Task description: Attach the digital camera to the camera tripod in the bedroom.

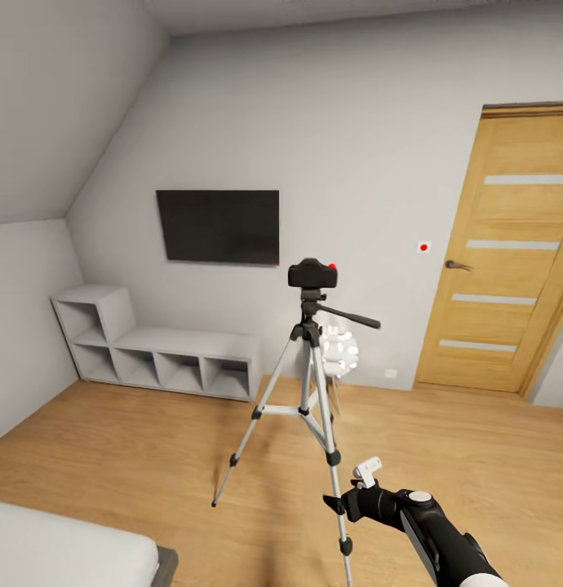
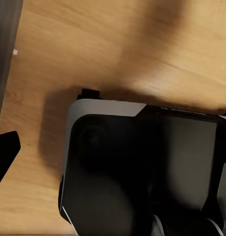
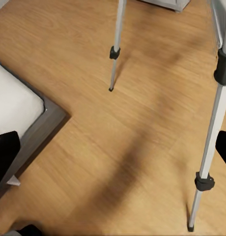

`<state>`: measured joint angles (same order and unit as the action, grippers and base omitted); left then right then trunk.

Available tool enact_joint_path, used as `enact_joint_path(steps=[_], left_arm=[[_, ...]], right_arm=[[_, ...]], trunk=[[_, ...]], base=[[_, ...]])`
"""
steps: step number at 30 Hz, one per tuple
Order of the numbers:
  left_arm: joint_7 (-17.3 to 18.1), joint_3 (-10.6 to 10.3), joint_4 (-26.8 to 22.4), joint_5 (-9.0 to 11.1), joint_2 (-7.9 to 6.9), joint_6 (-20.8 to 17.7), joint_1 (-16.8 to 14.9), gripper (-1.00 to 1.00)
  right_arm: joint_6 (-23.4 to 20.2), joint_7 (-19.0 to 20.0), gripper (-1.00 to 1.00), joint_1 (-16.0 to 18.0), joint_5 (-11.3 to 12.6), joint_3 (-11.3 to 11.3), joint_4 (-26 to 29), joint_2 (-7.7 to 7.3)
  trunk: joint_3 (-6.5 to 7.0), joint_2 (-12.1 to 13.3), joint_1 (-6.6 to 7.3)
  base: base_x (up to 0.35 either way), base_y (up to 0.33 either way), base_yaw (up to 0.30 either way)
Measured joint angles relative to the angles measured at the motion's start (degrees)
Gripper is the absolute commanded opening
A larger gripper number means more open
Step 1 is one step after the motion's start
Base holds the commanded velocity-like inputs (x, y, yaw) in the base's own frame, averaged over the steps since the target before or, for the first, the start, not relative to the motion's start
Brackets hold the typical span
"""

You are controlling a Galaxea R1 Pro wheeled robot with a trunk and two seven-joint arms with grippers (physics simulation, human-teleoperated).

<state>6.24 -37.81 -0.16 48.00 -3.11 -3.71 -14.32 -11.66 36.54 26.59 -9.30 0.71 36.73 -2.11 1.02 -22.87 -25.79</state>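
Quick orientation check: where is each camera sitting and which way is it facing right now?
Head view: high on the robot, facing the TV wall; digital camera sits on the camera tripod; right gripper low.
Left wrist view: aimed at the wood floor over the robot's dark body.
Right wrist view: aimed floorward at tripod legs and bed corner.
Shared: tripod, floor.

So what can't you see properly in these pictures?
- Head view: whether the camera is locked onto the tripod; the joint is too small.
- Head view: the tripod's third foot, behind its front legs.
- Head view: the bed, cut off by the edge.
- Head view: the right gripper is seen end-on, so open or shut is unclear.
- Left wrist view: the floor, partly blocked by a dark robot body.
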Motion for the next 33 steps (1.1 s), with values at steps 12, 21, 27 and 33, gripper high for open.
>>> enact_joint_path(steps=[12,21,27,33], left_arm=[[0.1,0.0,-0.1,0.1,0.21,0.1,0.0,1.0],[0.1,0.0,-0.2,0.1,0.23,0.1,0.0,1.0],[0.1,0.0,-0.2,0.1,0.23,0.1,0.0,1.0],[0.0,0.0,-0.1,0.2,0.23,0.1,0.0,1.0]], right_arm=[[-0.4,-1.3,1.0,0.0,0.5,1.0,-0.2,-0.4],[-2.7,-9.5,1.0,0.0,0.6,8.6,-2.8,-3.7],[-3.2,-14.6,1.0,-0.1,0.6,12.1,-13.3,-8.75],[-2.0,-16.0,1.0,-0.1,0.4,12.7,-26.0,-10.35]], trunk=[[0.0,0.0,0.03],[-0.01,0.0,0.03],[-0.01,0.0,0.03],[-0.01,0.0,0.03]], base=[[-0.092,0.0,0.0],[-0.007,0.0,0.0],[-0.001,0.0,0.0],[0.0,0.0,0.0]])
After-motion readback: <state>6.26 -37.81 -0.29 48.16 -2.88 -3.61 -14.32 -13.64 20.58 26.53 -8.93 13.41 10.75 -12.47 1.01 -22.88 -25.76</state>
